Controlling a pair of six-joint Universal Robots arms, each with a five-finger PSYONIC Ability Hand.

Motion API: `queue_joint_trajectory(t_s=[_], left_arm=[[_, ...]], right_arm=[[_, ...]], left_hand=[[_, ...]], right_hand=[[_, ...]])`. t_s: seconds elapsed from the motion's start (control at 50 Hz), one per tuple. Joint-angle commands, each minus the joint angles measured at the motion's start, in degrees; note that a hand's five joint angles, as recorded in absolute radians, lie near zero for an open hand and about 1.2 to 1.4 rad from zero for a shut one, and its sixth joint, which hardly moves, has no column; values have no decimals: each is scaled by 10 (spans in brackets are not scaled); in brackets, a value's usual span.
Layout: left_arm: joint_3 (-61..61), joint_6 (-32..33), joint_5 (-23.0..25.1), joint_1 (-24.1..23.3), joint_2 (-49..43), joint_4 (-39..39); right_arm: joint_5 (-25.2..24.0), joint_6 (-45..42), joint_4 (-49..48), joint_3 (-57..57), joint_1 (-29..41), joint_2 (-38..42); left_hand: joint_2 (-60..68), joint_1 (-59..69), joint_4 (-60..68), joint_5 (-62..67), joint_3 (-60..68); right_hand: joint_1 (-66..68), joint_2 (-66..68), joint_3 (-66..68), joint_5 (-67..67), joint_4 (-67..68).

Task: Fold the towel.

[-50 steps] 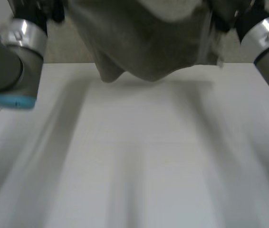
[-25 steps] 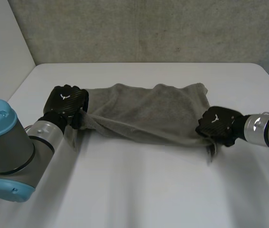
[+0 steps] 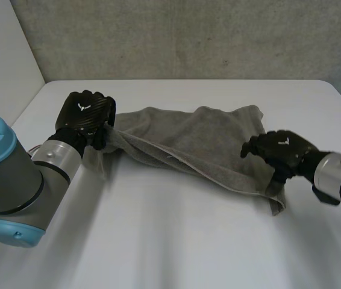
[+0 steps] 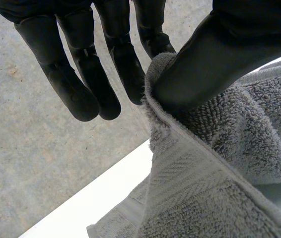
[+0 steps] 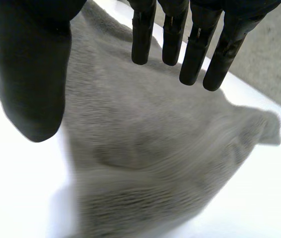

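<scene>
While the grey towel (image 3: 194, 141) lies crumpled across mid-frame on the white table (image 3: 176, 241), the left hand (image 3: 86, 117), centre-left of frame, pinches its left end between thumb and fingers. Right hand (image 3: 279, 150), centre-right, hovers over the towel's right end, fingers straight and spread, gripping nothing.

I count one towel (image 3: 200, 141) across the middle of the frame, one white table (image 3: 176, 241), and two black hands: left hand (image 3: 86, 117) at centre left, right hand (image 3: 279, 150) at centre right.
</scene>
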Motion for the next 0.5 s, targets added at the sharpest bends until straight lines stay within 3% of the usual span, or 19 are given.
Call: queue_joint_trajectory(t_s=[0.02,0.06,0.16,0.28,0.34,0.38,0.4,0.42,0.44,0.46,0.5], left_arm=[[3,0,0,1,-6,0],[4,-1,0,1,-6,0],[6,-2,0,2,-6,0],[6,-2,-1,2,-7,0],[6,-3,0,3,-7,0],[5,-3,0,4,-7,0],[5,-3,0,4,-7,0],[5,-2,0,4,-7,0],[5,-2,0,4,-7,0],[4,-2,0,4,-8,0],[3,-2,0,3,-9,1]], right_arm=[[51,65,-77,119,12,-45],[105,65,-128,147,28,-43],[174,64,-181,158,42,-31],[187,59,-200,147,39,18],[193,50,-205,134,36,38],[193,45,-213,128,36,41],[193,45,-213,128,36,41],[193,45,-217,128,35,37],[193,45,-217,128,35,37],[191,46,-221,128,34,33],[188,47,-225,129,31,22]], left_hand=[[-74,-54,-74,-159,-90],[-74,-54,-74,-159,-90],[-74,-54,-74,-159,-90],[-74,-54,-74,-159,-90],[-74,-54,-74,-159,-90],[-74,-54,-74,-159,-90],[-74,-54,-74,-159,-90],[-74,-54,-74,-159,-90],[-74,-54,-74,-159,-90],[-74,-54,-74,-159,-90],[-74,-54,-74,-159,-90]], right_hand=[[-38,-41,-38,-15,-35],[-36,-39,-36,-13,-33],[-36,-39,-36,-13,-33],[-6,-9,-6,17,-3],[83,80,83,106,86],[267,264,267,290,270],[268,265,269,291,271],[392,388,392,415,394],[393,390,393,416,396],[549,546,550,573,552],[566,562,566,589,568]])
